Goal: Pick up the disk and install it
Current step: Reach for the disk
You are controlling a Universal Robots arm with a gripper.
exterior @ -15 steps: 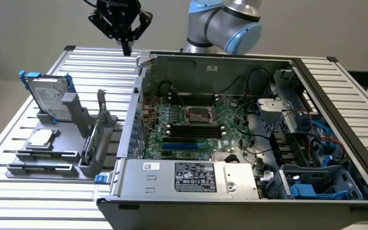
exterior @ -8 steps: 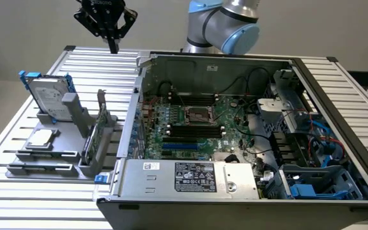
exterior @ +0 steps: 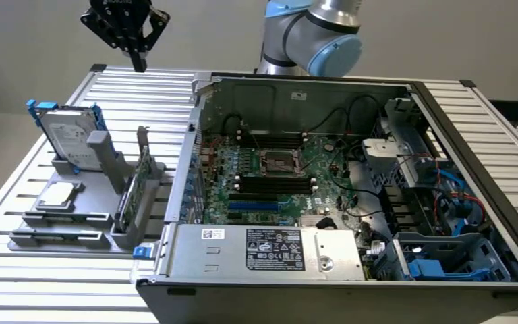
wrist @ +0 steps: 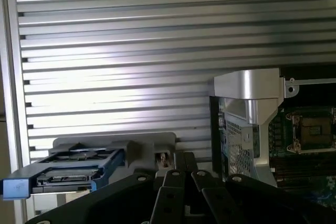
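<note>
The gripper (exterior: 139,65) hangs in the air above the far edge of the slatted aluminium table (exterior: 52,283), its dark fingers drawn together on nothing. It is well apart from the disk (exterior: 65,137). The disk stands upright on its edge in a grey holder (exterior: 86,164) at the exterior view's left, with its white label facing outward and its blue carrier (exterior: 34,108) showing along the top and side. The wrist view catches the same disk end-on, blue frame and connector edge toward the camera. In front of the disk a small square silver CPU chip (exterior: 56,194) lies flat on the grey fixture (exterior: 61,237). Just beside it, a thin green circuit card (exterior: 138,191) stands upright in its own slot, between the disk and the open computer case (exterior: 475,196). The case's near side wall (exterior: 192,158) rises next to the card (a tall edge between the fixture and the inside). Within the case lie the green motherboard (exterior: 318,172), its CPU socket (exterior: 277,163), black cables, a labelled power supply (exterior: 272,251) and blue-trimmed drive bays (exterior: 430,266) in the corner at the exterior view's right.
</note>
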